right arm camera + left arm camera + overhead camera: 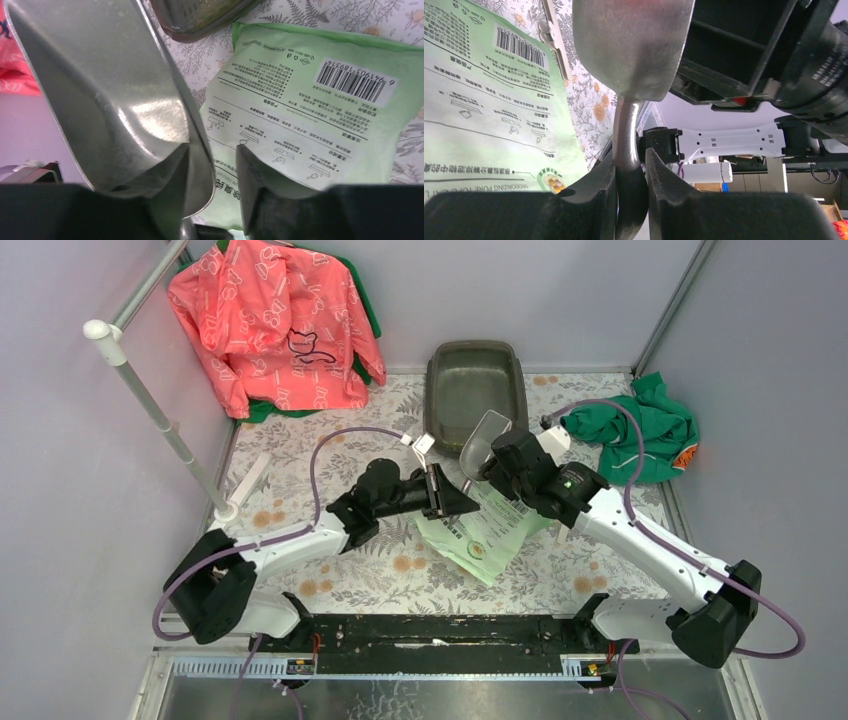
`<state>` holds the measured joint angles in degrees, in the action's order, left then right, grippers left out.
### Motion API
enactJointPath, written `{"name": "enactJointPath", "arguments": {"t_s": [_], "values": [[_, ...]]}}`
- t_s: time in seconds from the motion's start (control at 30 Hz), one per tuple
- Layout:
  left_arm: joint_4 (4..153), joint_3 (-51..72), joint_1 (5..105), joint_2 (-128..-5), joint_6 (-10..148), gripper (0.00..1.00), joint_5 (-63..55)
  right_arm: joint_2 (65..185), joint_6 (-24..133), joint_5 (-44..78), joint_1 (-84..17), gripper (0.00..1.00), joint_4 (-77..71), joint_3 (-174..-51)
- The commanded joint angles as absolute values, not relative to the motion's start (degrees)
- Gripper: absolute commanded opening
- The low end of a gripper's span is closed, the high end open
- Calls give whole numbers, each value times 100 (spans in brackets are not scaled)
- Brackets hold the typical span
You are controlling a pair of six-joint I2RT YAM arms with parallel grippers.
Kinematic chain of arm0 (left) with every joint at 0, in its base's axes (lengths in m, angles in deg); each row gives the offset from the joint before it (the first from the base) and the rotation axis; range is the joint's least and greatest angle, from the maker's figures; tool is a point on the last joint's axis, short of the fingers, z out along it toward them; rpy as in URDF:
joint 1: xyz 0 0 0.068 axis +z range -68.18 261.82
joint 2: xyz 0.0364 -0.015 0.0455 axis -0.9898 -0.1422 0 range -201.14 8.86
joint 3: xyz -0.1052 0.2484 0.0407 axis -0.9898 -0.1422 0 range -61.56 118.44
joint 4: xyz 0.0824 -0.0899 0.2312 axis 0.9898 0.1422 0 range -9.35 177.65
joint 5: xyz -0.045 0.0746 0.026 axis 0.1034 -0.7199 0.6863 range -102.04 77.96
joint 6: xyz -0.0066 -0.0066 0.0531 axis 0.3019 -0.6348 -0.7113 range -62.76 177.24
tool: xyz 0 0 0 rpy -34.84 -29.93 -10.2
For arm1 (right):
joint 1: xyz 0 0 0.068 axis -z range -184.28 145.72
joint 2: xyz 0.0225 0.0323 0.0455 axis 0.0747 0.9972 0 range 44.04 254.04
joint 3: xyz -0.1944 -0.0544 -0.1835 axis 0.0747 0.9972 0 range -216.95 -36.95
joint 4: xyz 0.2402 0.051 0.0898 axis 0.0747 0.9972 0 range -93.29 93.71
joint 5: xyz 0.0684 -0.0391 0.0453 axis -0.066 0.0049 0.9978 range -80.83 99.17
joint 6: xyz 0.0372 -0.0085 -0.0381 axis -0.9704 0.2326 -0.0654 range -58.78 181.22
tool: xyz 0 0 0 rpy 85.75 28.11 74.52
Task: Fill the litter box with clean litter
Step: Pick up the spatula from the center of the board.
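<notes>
Top: high behind arm bases, looked down.
Left wrist: sat close under scoop (631, 45).
Right wrist: close over bag (300, 125), litter box (200, 17) rim.
Shared: scoop, bag.

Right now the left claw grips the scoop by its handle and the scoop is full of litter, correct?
Not quite: the scoop is empty. The right wrist view shows its bare metal bowl with nothing in it. The rest holds: the left claw grips it by its handle.

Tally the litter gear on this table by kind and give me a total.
litter box: 1
scoop: 1
litter bag: 1
Total: 3
</notes>
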<state>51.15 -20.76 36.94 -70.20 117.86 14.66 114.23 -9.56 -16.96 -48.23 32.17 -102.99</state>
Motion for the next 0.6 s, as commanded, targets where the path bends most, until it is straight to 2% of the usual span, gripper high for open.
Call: {"name": "enactJointPath", "arguments": {"t_s": [0.0,0.07,0.2,0.23,0.37,0.57], "values": [[5515,-1811,3777,-6386,11411,0,1685,11047,270,-1756,-4880,54,3184,-10404],[6127,-1636,3789,-6134,11247,0,1677,10789,840,-1792,-4870,72,3155,-10238],[7266,-1326,3815,-5691,10938,0,1787,10081,2254,-1430,-4852,96,2912,-9947],[7547,-1277,3814,-5574,10872,0,1803,9922,2586,-1296,-4850,99,2893,-9934],[8437,-1254,3816,-5058,10692,0,1863,9521,3648,-620,-4840,100,3091,-10197],[9146,-1653,3815,-4289,10685,0,2193,9585,4607,518,-4832,99,3547,-10761]]}}
